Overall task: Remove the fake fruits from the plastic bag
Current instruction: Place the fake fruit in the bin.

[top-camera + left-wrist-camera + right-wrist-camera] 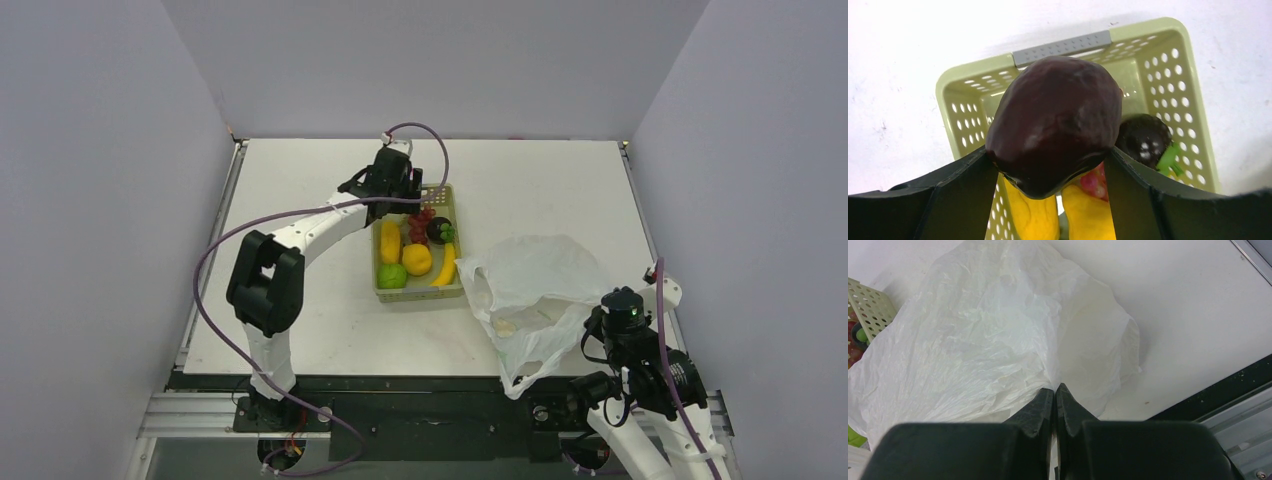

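Left gripper (1048,151) is clamped on a dark maroon fruit (1055,120), one finger against each side, and hangs above the far end of the yellow-green slotted basket (1143,37). That position reads as the moment before a drop: the fruit is out of the bag and lined up over the container where the others lie. Among them are a green round fruit (391,276), an orange one (417,259), a banana (446,268), a yellow piece (389,240), red grapes (420,222) and a dark fruit with a green stalk (1143,140).

The right gripper (1054,390) is pinched closed on a fold of the plastic bag (973,340), which sits crumpled on the worktop (300,180) just right of the basket, one handle loop trailing over the near edge. The pinch probably anchors the thin film so it stays put and reachable.

The bag's mouth is not clearly shown in any view. A pale patch shows through the film in the overhead view, but I cannot tell whether it is a fruit or only a crease. The maroon fruit blocks much of the basket from the left wrist camera.
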